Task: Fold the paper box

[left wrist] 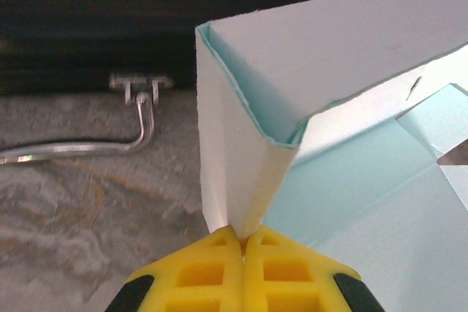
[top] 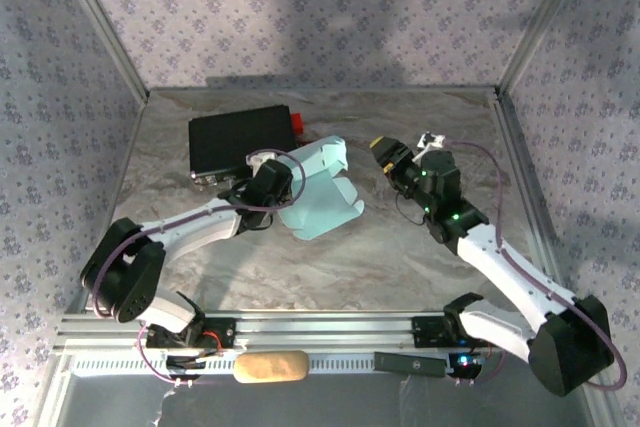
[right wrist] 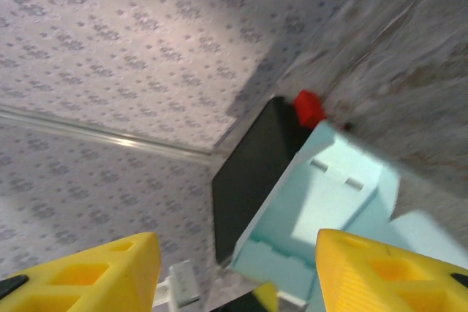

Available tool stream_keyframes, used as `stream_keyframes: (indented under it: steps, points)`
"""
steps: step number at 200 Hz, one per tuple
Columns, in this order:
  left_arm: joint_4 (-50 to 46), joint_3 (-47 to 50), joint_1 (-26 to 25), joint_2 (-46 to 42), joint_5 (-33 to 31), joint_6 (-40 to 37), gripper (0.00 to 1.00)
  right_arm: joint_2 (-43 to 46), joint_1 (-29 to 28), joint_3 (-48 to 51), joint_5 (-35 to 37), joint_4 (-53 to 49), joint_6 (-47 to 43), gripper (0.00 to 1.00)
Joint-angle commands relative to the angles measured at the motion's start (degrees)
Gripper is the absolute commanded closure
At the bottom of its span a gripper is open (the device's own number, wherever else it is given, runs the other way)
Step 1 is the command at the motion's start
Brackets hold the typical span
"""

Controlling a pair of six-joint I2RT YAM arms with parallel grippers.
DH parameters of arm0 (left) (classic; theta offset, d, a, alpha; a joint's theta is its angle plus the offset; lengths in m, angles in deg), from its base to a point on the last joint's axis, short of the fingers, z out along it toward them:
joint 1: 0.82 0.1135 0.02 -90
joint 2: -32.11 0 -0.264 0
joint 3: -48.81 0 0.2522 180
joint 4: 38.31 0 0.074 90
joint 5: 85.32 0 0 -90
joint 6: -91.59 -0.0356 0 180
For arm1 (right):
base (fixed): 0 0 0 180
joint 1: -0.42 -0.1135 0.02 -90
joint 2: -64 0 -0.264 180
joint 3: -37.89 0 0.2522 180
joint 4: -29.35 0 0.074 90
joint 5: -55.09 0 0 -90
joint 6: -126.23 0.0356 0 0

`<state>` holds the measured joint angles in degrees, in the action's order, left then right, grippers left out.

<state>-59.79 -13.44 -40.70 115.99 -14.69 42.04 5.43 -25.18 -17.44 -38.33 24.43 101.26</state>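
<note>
Marbled table (top: 300,267) | left gripper (left wrist: 243,242) pinched a folded wall of the paper box (top: 325,209) beside the black case (top: 240,142) | right gripper (right wrist: 234,253) stood spread, clear of the box.

Yellow fingers (right wrist: 95,275) of right gripper (right wrist: 235,253) spread wide, nothing between them. Beyond the gap: pale-blue paper box (right wrist: 329,195), partly folded, two slots in one panel. black case (right wrist: 245,188) with red end (right wrist: 308,107) just behind it. Patterned wall (right wrist: 110,49), marbled table (right wrist: 409,56).

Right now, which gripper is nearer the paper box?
Left. The left gripper is shut on the paper box at its folded edge; the right gripper hangs open to its right, apart.
</note>
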Motion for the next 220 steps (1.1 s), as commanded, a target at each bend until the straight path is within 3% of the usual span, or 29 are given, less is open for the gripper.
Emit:
stream_keyframes:
  steps: [1,26,60,112,148,220]
  points:
    - [-12.91,-1.72,0.37,-1.40,7.42,0.83,1.00,0.82,2.23,-1.37,-1.23,-12.82,-6.76,0.42]
    - [-16.30,-1.17,0.86,-2.94,11.28,0.55,1.00,1.48,2.43,-1.73,-2.02,-14.93,-7.81,0.44]
    - [-20.01,-1.48,1.83,-3.75,11.63,0.38,1.00,-2.35,0.64,-4.49,-2.65,-19.53,-8.91,0.44]
    - [-17.72,-1.95,2.25,-0.77,11.23,0.23,1.00,-8.38,-3.81,-4.22,-1.02,-17.48,-12.78,0.43]
    - [-16.57,-2.69,2.14,1.58,10.38,-0.15,1.00,-15.10,-6.54,-5.79,-2.14,-16.91,-20.60,0.43]
    - [-16.65,-3.97,2.08,3.47,9.52,-1.14,1.00,-28.62,-10.23,-14.25,9.18,-22.38,-37.93,0.49]
